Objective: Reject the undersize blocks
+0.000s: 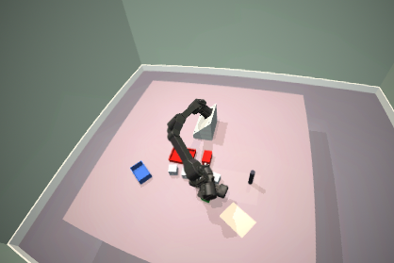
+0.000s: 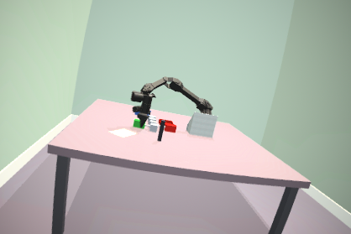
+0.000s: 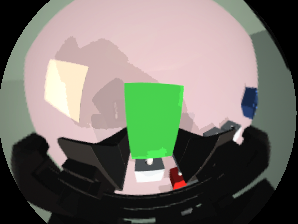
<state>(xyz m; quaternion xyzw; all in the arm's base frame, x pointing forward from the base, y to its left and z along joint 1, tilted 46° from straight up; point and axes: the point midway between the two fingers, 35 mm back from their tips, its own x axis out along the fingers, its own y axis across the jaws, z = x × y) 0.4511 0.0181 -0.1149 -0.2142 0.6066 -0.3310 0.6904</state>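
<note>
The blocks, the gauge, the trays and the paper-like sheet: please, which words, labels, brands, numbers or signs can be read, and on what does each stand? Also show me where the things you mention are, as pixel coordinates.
None that can be read: no lettering shows on the green gauge (image 2: 137, 123) (image 3: 154, 120), nor on the pale sheet (image 1: 238, 220) (image 2: 123, 132) (image 3: 66, 90).
Any small marks on the blocks would be too small to read.

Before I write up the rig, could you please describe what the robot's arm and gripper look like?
The arm is dark grey to black, with slim links and bulkier, rounded joints. The gripper has dark, angular, tapering fingers. I can't make out any markings.
</note>
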